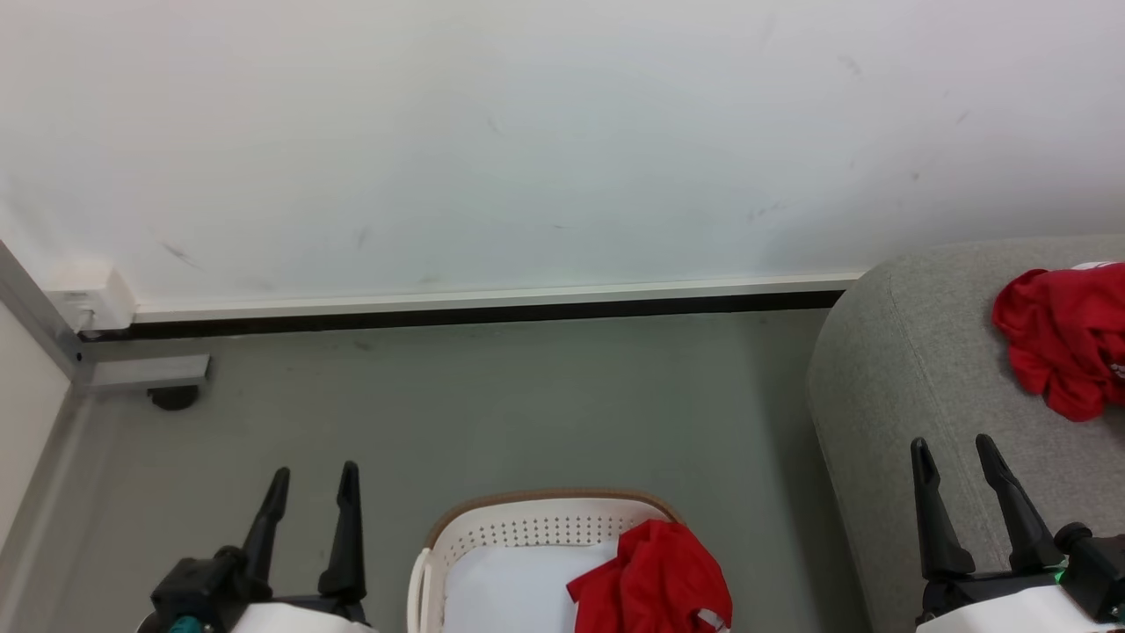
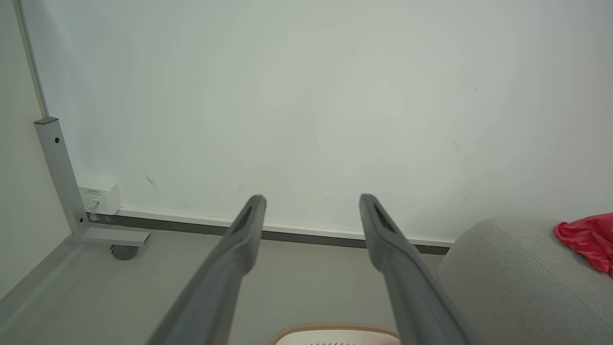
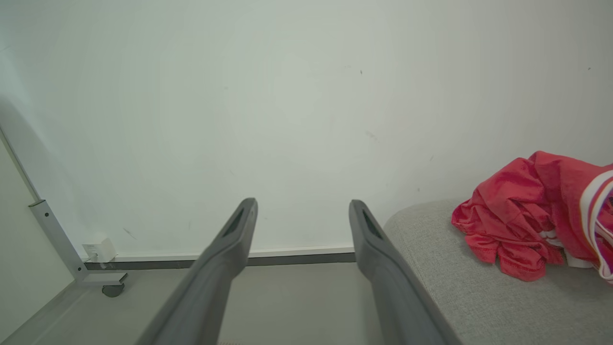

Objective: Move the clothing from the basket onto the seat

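A white perforated basket (image 1: 527, 526) with a brown rim stands on the floor at the bottom centre of the head view; its rim (image 2: 335, 330) shows in the left wrist view too. A red garment (image 1: 655, 580) lies in its right half on the pale liner. Another red garment (image 1: 1059, 338) with white stripes lies on the grey seat (image 1: 914, 369) at the right, also seen from the right wrist (image 3: 531, 215) and left wrist (image 2: 586, 237). My left gripper (image 1: 315, 482) is open left of the basket. My right gripper (image 1: 952, 453) is open over the seat's front, holding nothing.
A white wall with a dark skirting strip (image 1: 457, 315) runs behind the grey floor (image 1: 492, 404). At the far left a grey metal frame foot (image 1: 145, 374) with a castor stands near a white wall socket (image 1: 92, 299).
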You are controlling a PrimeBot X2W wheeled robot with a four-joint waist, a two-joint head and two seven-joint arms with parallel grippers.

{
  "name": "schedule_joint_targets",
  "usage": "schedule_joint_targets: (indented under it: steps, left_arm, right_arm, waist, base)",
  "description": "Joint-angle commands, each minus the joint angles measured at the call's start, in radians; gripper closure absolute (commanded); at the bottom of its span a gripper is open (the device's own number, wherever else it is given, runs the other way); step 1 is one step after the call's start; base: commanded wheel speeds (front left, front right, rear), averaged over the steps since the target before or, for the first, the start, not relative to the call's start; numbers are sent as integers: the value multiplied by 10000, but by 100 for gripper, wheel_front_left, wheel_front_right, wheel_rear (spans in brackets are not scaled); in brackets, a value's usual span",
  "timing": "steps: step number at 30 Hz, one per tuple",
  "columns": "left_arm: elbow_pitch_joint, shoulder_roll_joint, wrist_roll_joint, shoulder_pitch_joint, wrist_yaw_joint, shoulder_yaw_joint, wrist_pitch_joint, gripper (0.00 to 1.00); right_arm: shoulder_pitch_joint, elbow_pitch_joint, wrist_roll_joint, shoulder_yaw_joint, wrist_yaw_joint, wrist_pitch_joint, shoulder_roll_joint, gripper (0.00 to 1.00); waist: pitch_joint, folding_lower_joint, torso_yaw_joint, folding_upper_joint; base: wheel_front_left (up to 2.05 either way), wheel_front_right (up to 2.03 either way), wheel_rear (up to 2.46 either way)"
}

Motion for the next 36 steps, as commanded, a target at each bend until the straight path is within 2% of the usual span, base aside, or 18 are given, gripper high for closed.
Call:
schedule_joint_targets:
  steps: [1,15,36]
  left_arm:
    - [-13,-65,215,172,-77,104,-5,0]
    - [203,-249,462,86,-475,361,-5,0]
    - [311,-255,488,-33,-540,180,-5,0]
  right_arm:
    - [136,-118,-178,-107,-22,-31,107,0]
    - [42,-61,-436,-120,-22,-32,304,0]
    - [-144,-29,-299,8,-22,-31,310,0]
  waist:
    - [30,0,0,0]
    - [78,0,7,0]
    - [327,0,-222,0]
  base:
    - [0,0,0]
    - [0,0,0]
    - [0,0,0]
